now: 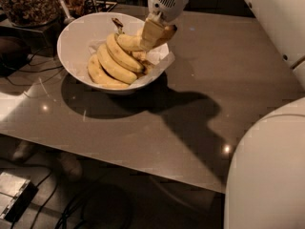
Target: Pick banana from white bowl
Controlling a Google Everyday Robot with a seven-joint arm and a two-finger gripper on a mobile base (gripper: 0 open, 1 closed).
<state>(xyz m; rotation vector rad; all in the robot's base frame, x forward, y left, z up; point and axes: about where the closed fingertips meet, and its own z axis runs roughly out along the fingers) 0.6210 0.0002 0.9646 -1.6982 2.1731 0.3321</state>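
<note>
worktop (200, 104): grey-brown, glossy, a few light glints; broad dark shadow across the middle.
glass jar (24, 4): far-left corner, full of brown nuts.
metal utensil (64, 11): just right of the glass jar.
other bananas (112, 66): at least 3, yellow, side by side on white paper (161, 61).
cables (21, 68): dark, at the worktop's left edge.
box (12, 194): grey, on the floor, lower left.
tool (155, 35): above the worktop's far side, over the right end of the other bananas.

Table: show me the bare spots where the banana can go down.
Bare: the wide table stretch right of the bowl, and the front strip between bowl and near edge. Crowded: the back-left corner, with the jar by the bowl. The gripper holds the banana over the bowl's right side.
</note>
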